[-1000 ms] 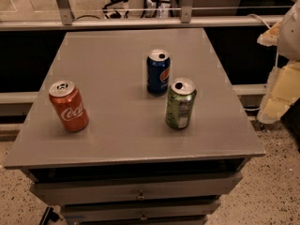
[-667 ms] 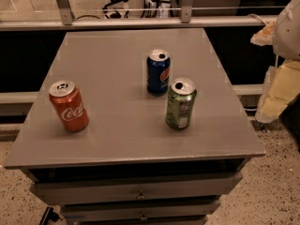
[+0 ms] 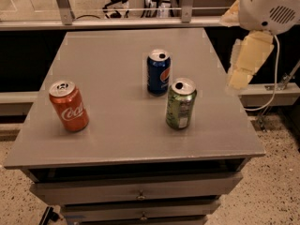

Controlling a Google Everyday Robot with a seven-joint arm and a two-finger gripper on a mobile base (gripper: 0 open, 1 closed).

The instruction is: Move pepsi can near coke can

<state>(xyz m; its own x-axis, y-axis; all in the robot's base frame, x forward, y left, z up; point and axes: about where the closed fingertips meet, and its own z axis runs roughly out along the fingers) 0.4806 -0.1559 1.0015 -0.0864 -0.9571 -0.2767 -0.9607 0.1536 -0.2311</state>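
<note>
The dark blue pepsi can (image 3: 159, 72) stands upright near the middle of the grey table (image 3: 103, 64). The red-orange coke can (image 3: 69, 106) stands upright at the table's front left, well apart from the pepsi can. My gripper (image 3: 238, 81) hangs pale and cream-coloured under the white arm housing (image 3: 269, 6), over the table's right edge. It is to the right of the pepsi can and holds nothing.
A green can (image 3: 180, 103) stands upright just to the front right of the pepsi can. The table has drawers (image 3: 140, 191) below its front edge. A metal rail (image 3: 117, 22) runs behind the table.
My arm has moved left from the right edge of the view toward the table. The three cans have not moved.
</note>
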